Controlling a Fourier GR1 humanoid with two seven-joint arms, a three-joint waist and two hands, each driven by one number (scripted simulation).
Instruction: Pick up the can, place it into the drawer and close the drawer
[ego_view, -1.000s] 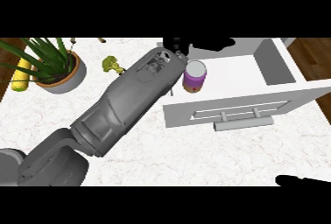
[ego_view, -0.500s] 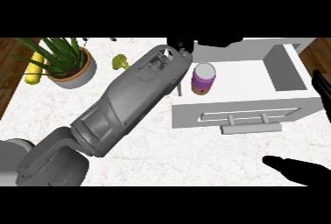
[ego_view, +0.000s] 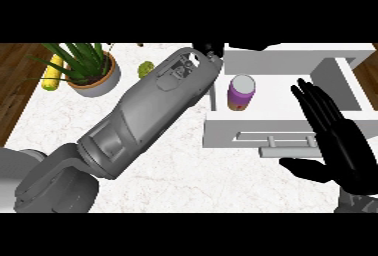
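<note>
A purple can (ego_view: 241, 93) with a pale lid stands upright inside the open white drawer (ego_view: 334, 82), near its left wall. My left forearm runs from the lower left up to the drawer's back left corner. My left hand (ego_view: 210, 50) shows only as a black patch at the top edge, above and apart from the can. To the right, my right hand (ego_view: 339, 145) is open with straight fingers pointing up. It partly covers the right end of the drawer's front panel and its handle (ego_view: 275, 143).
A potted green plant (ego_view: 92, 75) stands at the back left of the marble counter (ego_view: 184, 170). A yellow item (ego_view: 53, 75) lies left of the pot and a small green item (ego_view: 146, 68) right of it. Wooden floor shows past the counter's left edge.
My right hand has come up from the lower right corner and now stands open before the drawer's front. The can stays upright in the drawer, and the left arm has hardly moved.
</note>
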